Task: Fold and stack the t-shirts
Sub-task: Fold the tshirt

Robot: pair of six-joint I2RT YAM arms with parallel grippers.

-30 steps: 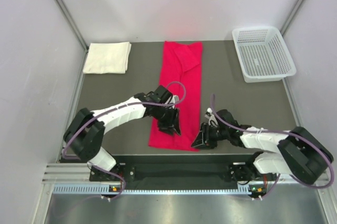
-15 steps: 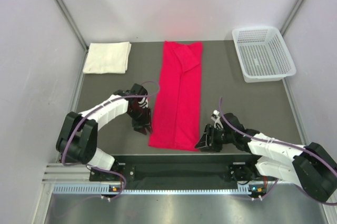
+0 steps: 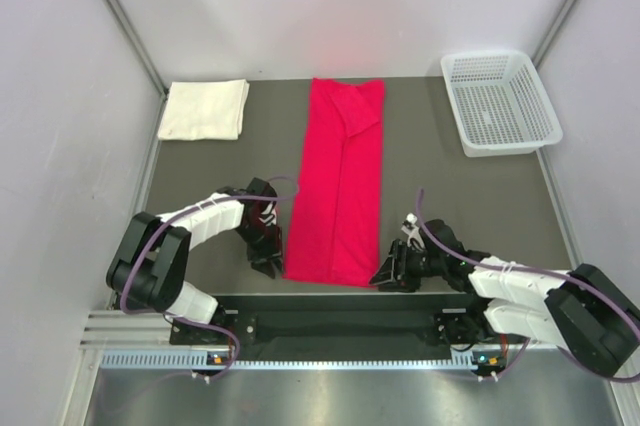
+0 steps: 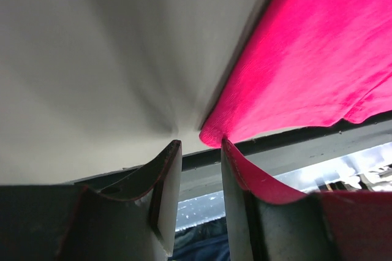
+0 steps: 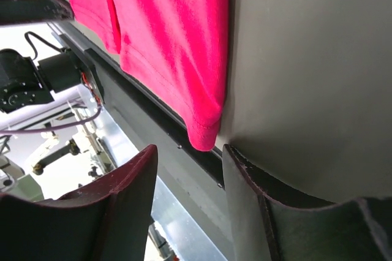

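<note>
The red t-shirt (image 3: 338,184) lies folded into a long narrow strip down the middle of the table. The cream-white t-shirt (image 3: 205,109) lies folded at the back left. My left gripper (image 3: 268,258) is open and empty just left of the red shirt's near-left corner (image 4: 211,135). My right gripper (image 3: 386,273) is open and empty just right of its near-right corner (image 5: 203,137). Both corners sit just beyond the open jaws, at the table's front edge.
A white mesh basket (image 3: 499,101) stands at the back right. White walls enclose the table on the left, right and back. The table's front edge and metal rail (image 3: 340,298) run just below both grippers.
My left gripper has left the red shirt, moving left and nearer to the near-left corner. My right gripper has shifted slightly nearer the front edge. The shirt's near end now lies flatter.
</note>
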